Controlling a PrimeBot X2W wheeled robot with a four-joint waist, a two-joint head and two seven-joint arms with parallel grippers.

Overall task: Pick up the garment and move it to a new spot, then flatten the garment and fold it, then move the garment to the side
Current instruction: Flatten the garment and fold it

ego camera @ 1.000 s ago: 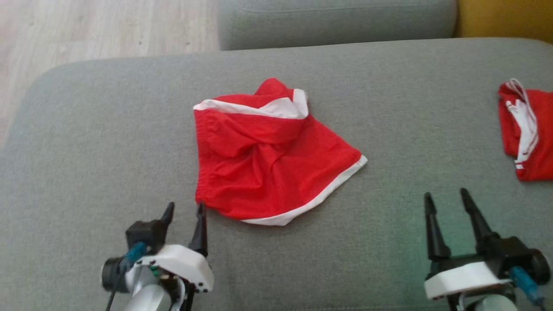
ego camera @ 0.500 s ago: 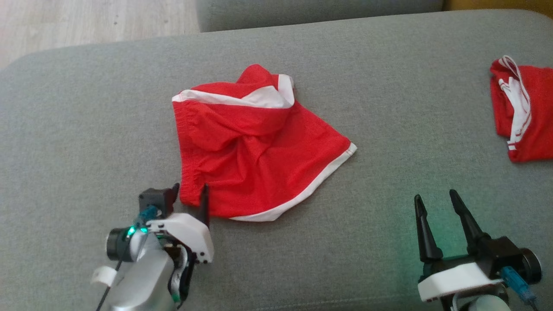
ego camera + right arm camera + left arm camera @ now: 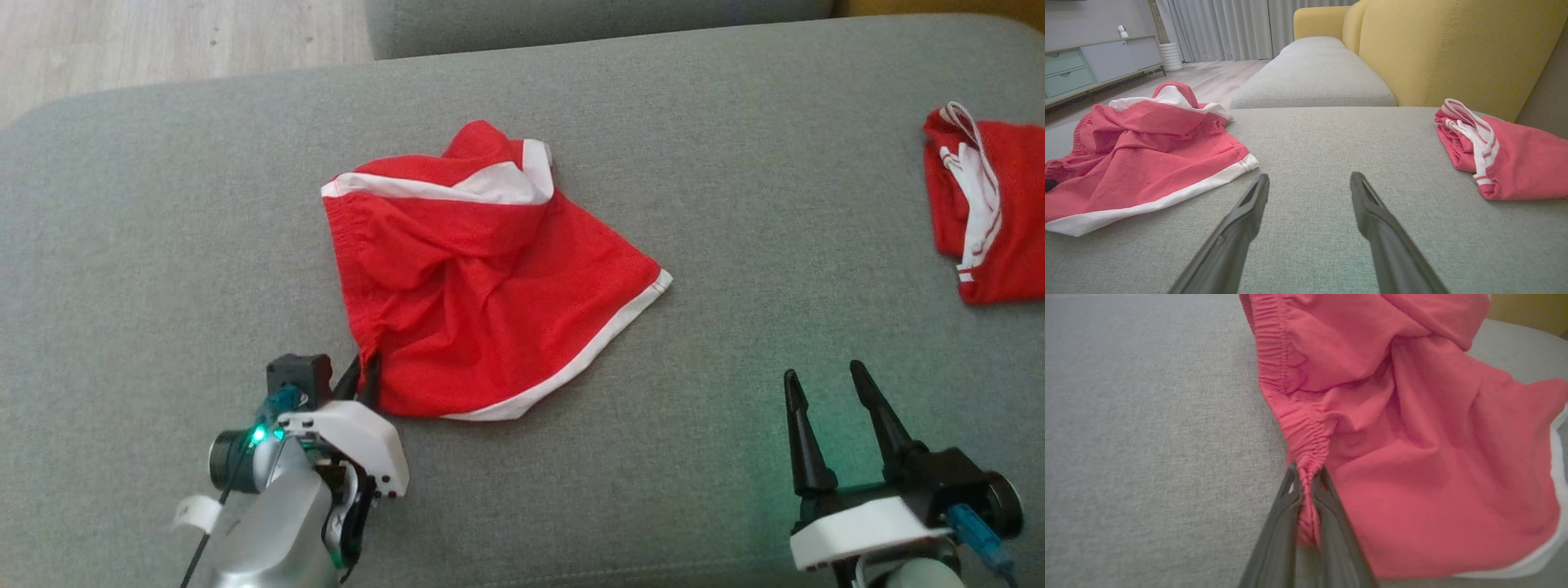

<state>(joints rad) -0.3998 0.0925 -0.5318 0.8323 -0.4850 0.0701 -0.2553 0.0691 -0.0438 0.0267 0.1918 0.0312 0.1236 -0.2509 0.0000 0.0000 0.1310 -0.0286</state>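
The garment [image 3: 482,278], a crumpled pair of red shorts with white trim, lies in the middle of the grey sofa seat [image 3: 163,245]. My left gripper [image 3: 365,367] is at its near left corner, shut on the elastic waistband. The left wrist view shows the gathered waistband [image 3: 1306,437] pinched between the two dark fingers [image 3: 1282,506]. My right gripper [image 3: 824,377] stands open over bare cushion at the lower right, well away from the shorts; in its own view the garment [image 3: 1139,151] lies to the left of the spread fingers [image 3: 1249,212].
A second red and white garment [image 3: 988,212] lies bunched at the right edge of the seat, also seen as a red bundle [image 3: 1498,151] in the right wrist view. Another grey cushion [image 3: 1310,77] and a yellow sofa back [image 3: 1453,49] stand beyond. Wooden floor [image 3: 163,41] lies far left.
My left gripper moved forward onto the shorts' near left corner and shut on the waistband, pulling it into a pinch. The head camera tilted slightly. The right gripper stayed open.
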